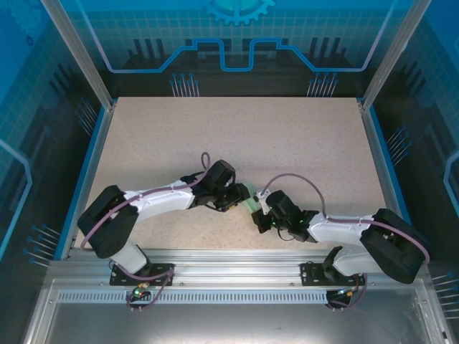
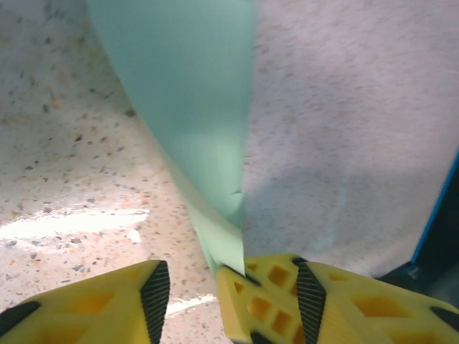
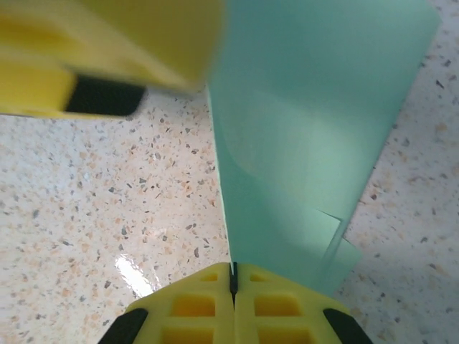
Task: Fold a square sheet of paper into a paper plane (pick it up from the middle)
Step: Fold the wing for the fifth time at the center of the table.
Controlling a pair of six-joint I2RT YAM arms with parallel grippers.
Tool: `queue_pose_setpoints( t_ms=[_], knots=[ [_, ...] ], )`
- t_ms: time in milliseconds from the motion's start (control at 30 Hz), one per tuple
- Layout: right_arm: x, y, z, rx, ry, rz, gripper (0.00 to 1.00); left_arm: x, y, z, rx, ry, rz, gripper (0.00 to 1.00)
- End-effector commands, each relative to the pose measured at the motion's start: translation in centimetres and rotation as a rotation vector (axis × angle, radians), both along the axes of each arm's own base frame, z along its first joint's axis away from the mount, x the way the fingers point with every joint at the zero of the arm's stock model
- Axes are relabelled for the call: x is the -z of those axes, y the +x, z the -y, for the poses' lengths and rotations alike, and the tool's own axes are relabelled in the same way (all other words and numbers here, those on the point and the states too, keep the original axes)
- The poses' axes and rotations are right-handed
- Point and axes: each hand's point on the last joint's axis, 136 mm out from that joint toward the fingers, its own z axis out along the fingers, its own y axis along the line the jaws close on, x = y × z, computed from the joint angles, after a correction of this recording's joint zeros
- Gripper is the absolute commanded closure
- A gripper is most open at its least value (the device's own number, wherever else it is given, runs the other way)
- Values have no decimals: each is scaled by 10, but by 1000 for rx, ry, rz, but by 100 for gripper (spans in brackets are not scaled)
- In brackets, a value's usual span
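The square sheet of paper, pale mint green, hangs between the two grippers near the table's front middle. It is bent and folded into layers, and a stepped corner shows in the right wrist view; I cannot tell if it has a dart shape. My right gripper is shut on the paper, whose edge runs into the seam between its pads. My left gripper has its pads wide apart. A yellow holed finger end pokes in between them, with the lower tip of the paper resting on it. From above, the left gripper and right gripper nearly touch.
The speckled beige table stretches far behind and to both sides of the arms. A blue rim and metal frame posts bound it. One blurred yellow finger of the left gripper hangs at the top left of the right wrist view.
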Motion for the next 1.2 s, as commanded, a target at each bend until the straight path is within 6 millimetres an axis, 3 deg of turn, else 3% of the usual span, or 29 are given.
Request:
queue_pose_setpoints(
  t_ms=[0, 133, 433, 667, 1167],
  knots=[
    [-14, 0, -7, 1, 167, -63, 99, -16, 2, -10, -14, 0, 76, 42],
    [-8, 2, -2, 29, 212, -141, 99, -18, 1, -11, -13, -8, 91, 42],
    [9, 8, 3, 107, 312, -328, 99, -16, 1, 12, 67, -91, 94, 54],
    [20, 13, 18, 173, 348, -418, 98, -6, 5, 28, 111, -116, 69, 57],
    [25, 14, 24, 182, 351, -473, 96, 7, 25, 61, 162, -171, 71, 58]
  ],
)
